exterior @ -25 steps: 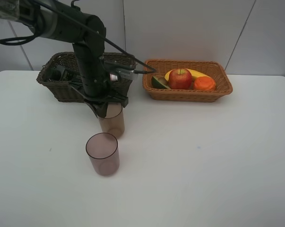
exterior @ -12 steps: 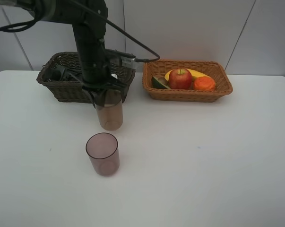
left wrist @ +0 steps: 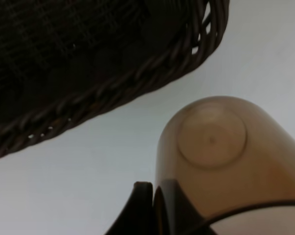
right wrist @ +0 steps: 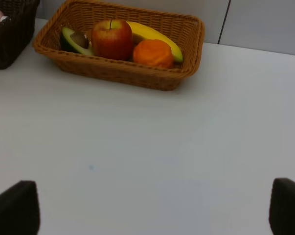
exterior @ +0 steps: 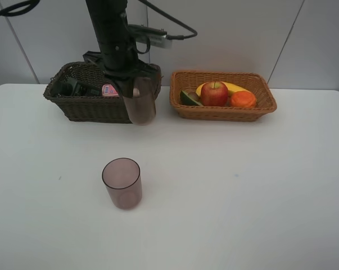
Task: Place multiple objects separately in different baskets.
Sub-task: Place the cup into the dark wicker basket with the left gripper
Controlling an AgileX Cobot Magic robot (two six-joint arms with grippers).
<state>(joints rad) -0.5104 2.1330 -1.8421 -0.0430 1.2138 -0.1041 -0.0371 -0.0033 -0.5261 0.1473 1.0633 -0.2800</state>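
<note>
The white counter [exterior: 242, 197] fills most of the high view, with 2 woven baskets along its far edge. The dark brown basket [exterior: 73, 104] sits at the upper left of the frame; inside it show a dark green pump bottle [exterior: 73, 88] and a small pink bottle [exterior: 109, 90]. Just right of it, near the upper middle, stands the shallower orange-tan basket [exterior: 222, 109], which holds a yellow banana [exterior: 235, 88], a red apple [exterior: 214, 93], an orange [exterior: 243, 99] and an avocado half [exterior: 188, 98] at its left end. The left arm [exterior: 112, 34] comes down from the top of the frame, and the jaws of the left gripper [exterior: 132, 84] are clamped on the rim of 1 brownish-pink cup [exterior: 141, 106], which hangs off the counter in front of the dark basket's right end, open end up. The left wrist view shows that cup's round base [left wrist: 212, 134] from above, beside the basket's woven wall. The second cup [exterior: 122, 183] stands upright alone on the counter at the lower left centre, well apart from both baskets. The right gripper [right wrist: 147, 208] is out of the high view; in its wrist view, its jaws stand wide apart over bare counter, holding nothing, with 1 dark fingertip [right wrist: 14, 208] at each lower corner.
</note>
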